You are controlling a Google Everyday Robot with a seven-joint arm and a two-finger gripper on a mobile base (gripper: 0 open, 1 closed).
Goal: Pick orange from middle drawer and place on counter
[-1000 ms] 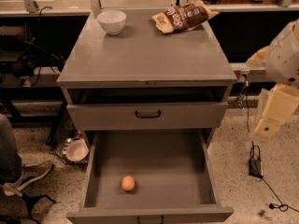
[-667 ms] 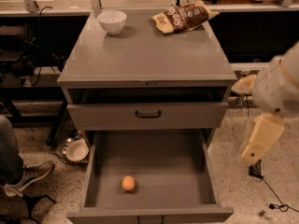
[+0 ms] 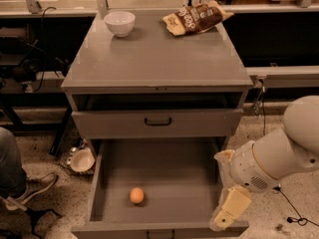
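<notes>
The orange (image 3: 136, 195) lies on the floor of the open middle drawer (image 3: 169, 171), near its front left. The counter (image 3: 154, 59) is the gray top slab of the cabinet above. My white arm (image 3: 279, 156) comes in from the right. Its cream-coloured gripper (image 3: 228, 210) hangs over the drawer's front right corner, well to the right of the orange and apart from it. Nothing shows in the gripper.
A white bowl (image 3: 119, 23) and a brown snack bag (image 3: 195, 18) sit at the back of the counter. The upper drawer (image 3: 158, 121) with a black handle is shut. A person's leg and shoe (image 3: 22, 183) are at the left. A dish (image 3: 81, 160) lies on the floor.
My arm has swung down and to the left, from beside the cabinet's right side to the drawer's front right corner. The orange has not moved.
</notes>
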